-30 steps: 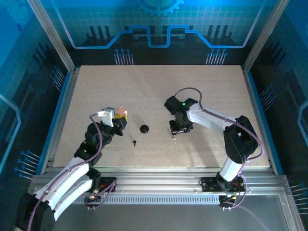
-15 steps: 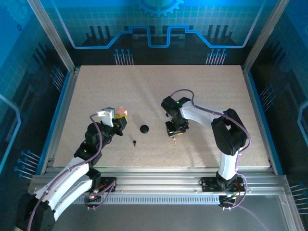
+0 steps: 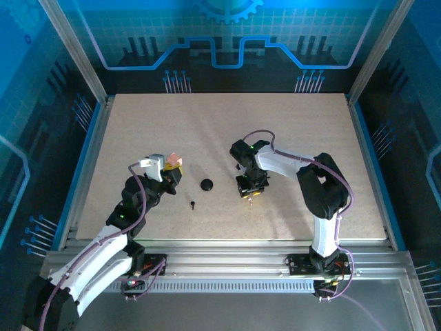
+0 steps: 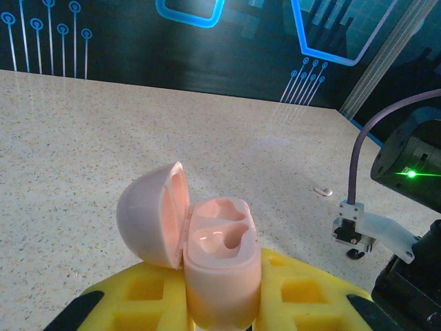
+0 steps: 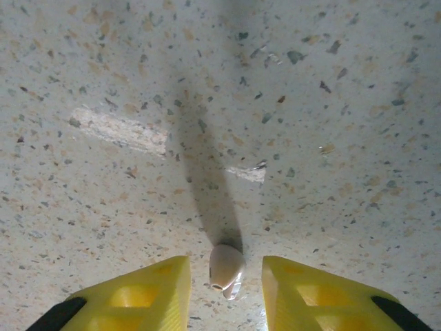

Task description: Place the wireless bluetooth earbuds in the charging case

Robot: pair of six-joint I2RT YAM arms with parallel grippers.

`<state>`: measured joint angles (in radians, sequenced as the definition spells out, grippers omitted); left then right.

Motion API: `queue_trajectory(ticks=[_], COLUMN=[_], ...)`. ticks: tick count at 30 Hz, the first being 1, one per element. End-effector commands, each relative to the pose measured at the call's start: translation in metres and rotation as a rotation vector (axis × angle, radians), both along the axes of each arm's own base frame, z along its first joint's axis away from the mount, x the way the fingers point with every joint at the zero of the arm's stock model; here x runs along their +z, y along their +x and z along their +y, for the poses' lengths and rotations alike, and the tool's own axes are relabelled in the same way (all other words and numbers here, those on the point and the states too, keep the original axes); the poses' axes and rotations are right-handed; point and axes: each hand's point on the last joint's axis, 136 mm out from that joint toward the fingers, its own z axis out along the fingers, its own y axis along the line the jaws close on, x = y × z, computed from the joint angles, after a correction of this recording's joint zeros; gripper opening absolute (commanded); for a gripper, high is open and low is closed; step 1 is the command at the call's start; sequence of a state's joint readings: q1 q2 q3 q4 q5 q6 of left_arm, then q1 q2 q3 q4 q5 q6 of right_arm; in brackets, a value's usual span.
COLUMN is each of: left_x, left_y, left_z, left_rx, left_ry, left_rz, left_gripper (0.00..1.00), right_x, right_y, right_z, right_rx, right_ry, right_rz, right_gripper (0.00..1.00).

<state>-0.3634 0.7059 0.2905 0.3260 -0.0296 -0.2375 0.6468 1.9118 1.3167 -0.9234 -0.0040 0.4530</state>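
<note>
Lying inside right hand's gap: pale earbud (on table).

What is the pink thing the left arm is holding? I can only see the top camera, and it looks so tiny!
Observer: It's the charging case, clamped in the left gripper, with its lid flipped open.
Child: Is anything inside it?
Observer: No, both hollows look empty.
Child: What's under the right arm?
Observer: A pale earbud lying on the table, between the open jaws of the right gripper. Neither jaw touches it.
</note>
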Motion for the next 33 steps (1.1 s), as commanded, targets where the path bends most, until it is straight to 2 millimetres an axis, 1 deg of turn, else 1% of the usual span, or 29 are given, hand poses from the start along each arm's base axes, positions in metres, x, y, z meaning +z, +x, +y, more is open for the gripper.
queue_trajectory(ticks=[1,9,17,26,29,33], left_x=[0.001,0.0,0.001,0.0,0.0,0.0], left_y=[0.001,0.002,0.002,0.002,0.002,0.002], left_z=[0.001,0.001,0.0,0.0,-0.001,-0.003], left_rx=[0.003,0.0,-0.002,-0.003,-0.008,-0.015], left_ry=[-0.004,-0.007,-0.009,-0.011,-0.011,-0.014], left_rz=[-0.01,-0.006,-0.005,-0.005,-0.002,-0.003], left_gripper=[0.2,0.2,0.2,0.2,0.2,0.2], right_x=[-0.005,-0.012,-0.018,-0.023,-0.022,-0.013], right_y=[-0.006,-0.014,-0.017,-0.015,-0.013,-0.007], right_z=[-0.001,-0.007,-0.006,-0.01,-0.009,-0.009], right_rx=[-0.005,0.0,0.0,-0.01,-0.022,-0.045], right_ry=[0.004,-0.041,-0.041,-0.059,-0.045,-0.018], right_rz=[0.041,0.063,0.074,0.045,0.023,-0.044], right_gripper=[0.33,0.32,0.3,0.22,0.2,0.19])
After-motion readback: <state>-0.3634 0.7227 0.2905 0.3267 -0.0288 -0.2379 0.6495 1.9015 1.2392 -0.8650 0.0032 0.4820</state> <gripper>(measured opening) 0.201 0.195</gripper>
